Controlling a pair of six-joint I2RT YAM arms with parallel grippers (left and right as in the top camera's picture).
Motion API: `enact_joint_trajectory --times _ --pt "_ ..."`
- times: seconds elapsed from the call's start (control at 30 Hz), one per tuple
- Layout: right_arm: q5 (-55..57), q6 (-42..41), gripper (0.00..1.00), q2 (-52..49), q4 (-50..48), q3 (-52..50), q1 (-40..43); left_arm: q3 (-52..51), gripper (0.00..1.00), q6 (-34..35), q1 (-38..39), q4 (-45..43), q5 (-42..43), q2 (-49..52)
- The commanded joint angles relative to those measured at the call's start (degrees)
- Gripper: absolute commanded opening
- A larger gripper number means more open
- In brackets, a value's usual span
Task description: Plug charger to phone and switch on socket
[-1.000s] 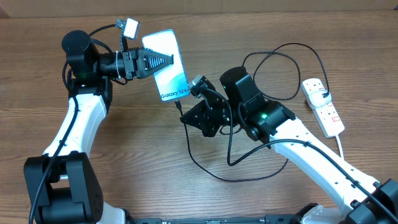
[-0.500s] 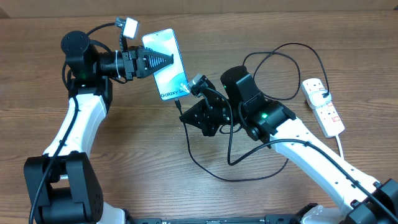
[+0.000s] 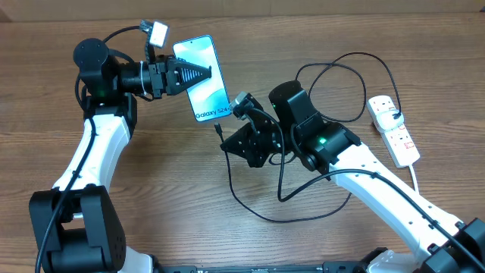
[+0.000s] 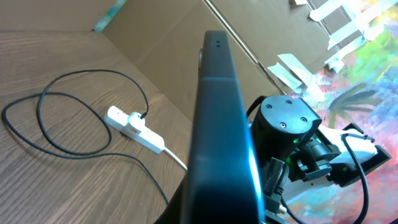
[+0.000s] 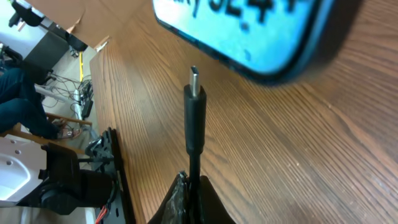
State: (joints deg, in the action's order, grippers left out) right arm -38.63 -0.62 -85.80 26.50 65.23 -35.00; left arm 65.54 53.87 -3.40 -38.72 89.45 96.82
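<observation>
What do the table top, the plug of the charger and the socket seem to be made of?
The table looks like wood or wood-look laminate, matte, with brown grain lines running across it. The charger plug seems to have a black plastic body with a dull sheen and a small metal-looking tip. The socket looks like white moulded plastic, probably smooth, with an even colour.

Overhead looks straight down on the table (image 3: 227, 243); left wrist, tight against the phone (image 4: 221, 124), faces right toward the socket (image 4: 134, 129); right wrist hugs the plug (image 5: 194, 118); all 3 share the phone.
</observation>
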Motion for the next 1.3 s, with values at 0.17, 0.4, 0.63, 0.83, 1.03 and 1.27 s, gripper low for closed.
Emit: enact_joint_trajectory --times 0.17,0.4,0.63,0.83,1.03,1.27 --pt "-5.7 0.5 0.04 -0.3 -1.5 2.0 3.0 0.4 0.04 0.3 0.2 -0.8 1.0 -0.1" --pt "-17.0 0.5 0.04 -3.1 -2.9 2.0 5.7 0.6 0.04 2.5 0.2 -1.0 1.0 -0.1" --pt "-18.5 0.5 0.04 -4.0 -2.9 2.0 5.8 0.6 0.04 3.7 0.2 -1.0 -0.4 -0.1" --pt "-19.7 0.5 0.04 -4.0 -3.5 2.0 5.8 0.6 0.04 4.3 0.2 -1.0 -0.9 -0.1" --pt "-20.2 0.5 0.04 -4.0 -5.0 2.0 5.8 0.6 0.04 4.5 0.5 -1.0 -0.9 -0.1" --pt "-20.1 0.5 0.04 -4.1 -5.0 1.9 5.8 0.6 0.04 5.4 0.5 -1.0 -1.1 -0.1"
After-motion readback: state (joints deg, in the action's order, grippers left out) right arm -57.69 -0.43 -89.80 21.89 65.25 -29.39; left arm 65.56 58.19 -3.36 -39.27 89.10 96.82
